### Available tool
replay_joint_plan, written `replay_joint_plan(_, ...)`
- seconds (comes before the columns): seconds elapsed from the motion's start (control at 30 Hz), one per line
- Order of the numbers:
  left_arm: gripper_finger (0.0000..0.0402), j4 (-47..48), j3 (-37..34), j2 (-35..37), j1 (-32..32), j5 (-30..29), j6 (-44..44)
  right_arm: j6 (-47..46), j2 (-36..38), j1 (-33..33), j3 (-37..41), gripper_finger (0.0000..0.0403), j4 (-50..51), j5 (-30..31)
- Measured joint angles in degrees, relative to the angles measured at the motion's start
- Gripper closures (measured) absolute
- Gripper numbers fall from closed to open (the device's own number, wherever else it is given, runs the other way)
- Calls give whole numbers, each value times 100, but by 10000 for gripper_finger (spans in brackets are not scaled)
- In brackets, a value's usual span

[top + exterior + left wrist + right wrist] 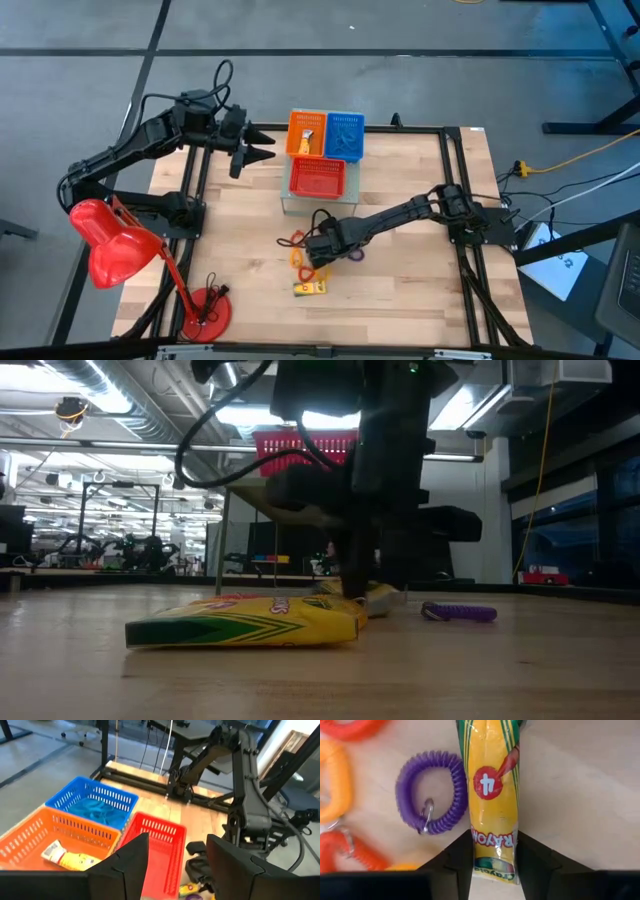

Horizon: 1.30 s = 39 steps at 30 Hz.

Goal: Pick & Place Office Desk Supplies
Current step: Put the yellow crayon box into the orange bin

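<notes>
My right gripper (318,252) is down at the table's middle, shut on a small yellow crayon pack (492,795). A purple coil loop (432,792) lies flat beside that pack, and orange loops (337,775) lie farther off. A second yellow crayon pack (250,623) lies flat on the table nearer the near edge. My left gripper (258,147) hangs open in the air just left of the three baskets and touches nothing. In the left wrist view a yellow-orange pack (65,859) lies in the orange basket (30,837). My right gripper pinches the crayon pack's one end (494,862) between its two fingers (462,857), one on each long side. The fingers point down from above and lie across the pack. In the low view the pack (378,598) lies on the table under the gripper.
Orange (306,133), blue (345,136) and red (316,178) mesh baskets stand together at the table's far middle. A red desk lamp (115,250) stands at the near left corner on its base (205,310). Bare wood shows right of the right arm.
</notes>
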<state>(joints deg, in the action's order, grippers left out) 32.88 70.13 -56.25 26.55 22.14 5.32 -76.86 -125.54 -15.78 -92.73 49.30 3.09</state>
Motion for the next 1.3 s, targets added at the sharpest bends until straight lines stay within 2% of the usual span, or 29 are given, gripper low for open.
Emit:
replay_joint_plan(0.4,208,545,0,0,-120,4,-300,62,253,-443,-6,278,-110,-852)
replay_joint_plan(0.57,208,764,-2,0,-357,86,-536,-28,783,-528,-277,278,-99,-599)
replay_joint_plan(0.67,208,935,-2,0,-565,330,-799,41,1123,-596,-631,278,-128,-407)
replay_joint_plan(0.8,208,1040,-4,40,-944,317,-1166,108,1532,-683,-1144,278,-323,-116)
replay_joint_plan(0.97,208,772,-7,61,-1440,298,-1271,195,1867,-783,-1735,278,-694,182)
replay_joint_plan(1.13,207,-73,2,118,-2018,41,-1370,277,1869,-794,-2085,278,-1090,-54)
replay_joint_plan(1.3,191,-171,2,107,-2485,-106,-1427,232,1862,-797,-2085,278,-2013,-320)
